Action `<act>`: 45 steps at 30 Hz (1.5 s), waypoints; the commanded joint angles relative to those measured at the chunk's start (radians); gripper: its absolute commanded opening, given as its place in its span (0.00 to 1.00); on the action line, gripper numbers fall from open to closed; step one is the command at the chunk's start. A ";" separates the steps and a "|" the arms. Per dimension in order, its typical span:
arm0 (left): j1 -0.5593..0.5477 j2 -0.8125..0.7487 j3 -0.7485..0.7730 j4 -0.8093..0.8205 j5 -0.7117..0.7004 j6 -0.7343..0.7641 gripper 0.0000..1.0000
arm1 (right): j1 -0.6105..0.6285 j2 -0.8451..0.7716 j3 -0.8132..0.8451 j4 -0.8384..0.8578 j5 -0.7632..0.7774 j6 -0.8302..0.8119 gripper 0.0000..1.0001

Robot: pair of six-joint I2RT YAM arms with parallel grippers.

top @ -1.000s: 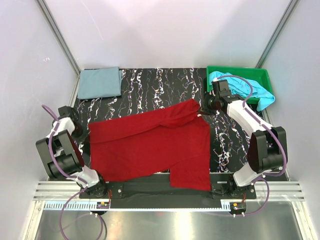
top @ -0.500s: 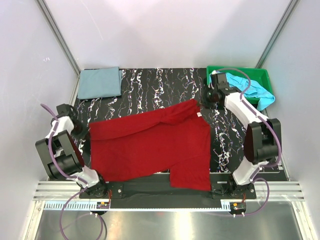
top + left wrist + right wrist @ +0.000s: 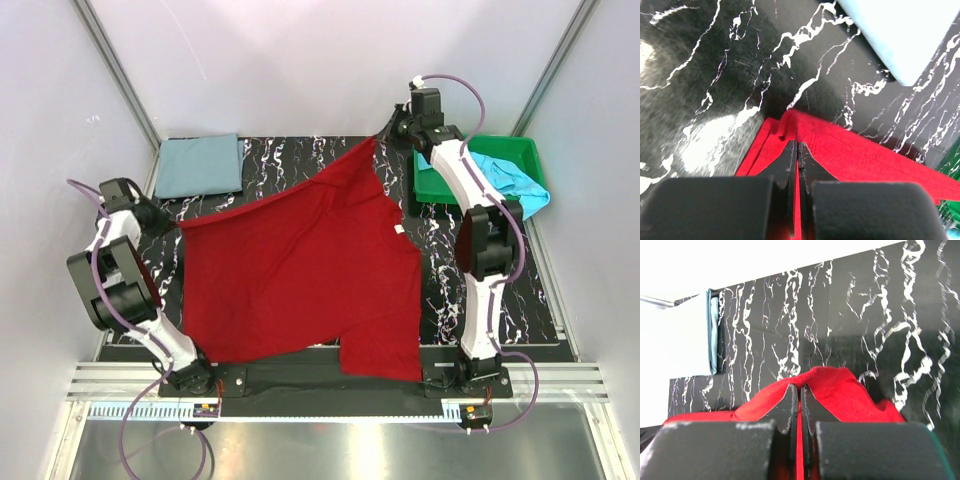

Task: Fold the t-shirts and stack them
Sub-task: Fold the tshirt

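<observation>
Shows red shirt spread over middle of black marbled counter. Pinched at left corner by left claw, fully closed on the cloth, low near counter. Pinched at far corner by right claw, likewise closed, with that corner stretched toward back wall. Folded grey-blue shirt at far left. Turquoise shirt bunched in green tray, far right.
</observation>
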 commanded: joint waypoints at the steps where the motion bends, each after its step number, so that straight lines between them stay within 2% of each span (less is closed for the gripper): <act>1: 0.007 0.031 0.056 0.081 0.043 -0.023 0.00 | -0.012 0.071 0.105 0.038 -0.039 0.003 0.00; 6: 0.007 0.080 0.107 0.082 0.040 -0.009 0.00 | -0.017 0.137 0.176 0.048 -0.058 -0.020 0.00; 10: 0.007 0.085 0.144 0.040 0.031 0.007 0.00 | -0.023 0.116 0.150 0.045 -0.056 -0.025 0.00; 15: 0.007 0.057 0.135 -0.023 0.036 0.031 0.00 | -0.032 0.007 0.006 0.045 -0.024 -0.025 0.00; 25: 0.013 -0.110 -0.041 -0.106 -0.037 0.080 0.00 | -0.038 -0.244 -0.307 0.042 -0.024 0.015 0.00; 32: 0.021 -0.141 -0.111 -0.155 -0.064 0.086 0.00 | -0.040 -0.393 -0.502 0.001 -0.035 0.018 0.00; 37: 0.022 -0.141 -0.135 -0.178 -0.078 0.085 0.00 | -0.040 -0.430 -0.599 -0.012 -0.064 0.036 0.00; 45: 0.036 -0.153 -0.166 -0.208 -0.118 0.085 0.00 | -0.040 -0.467 -0.666 -0.035 -0.068 0.024 0.00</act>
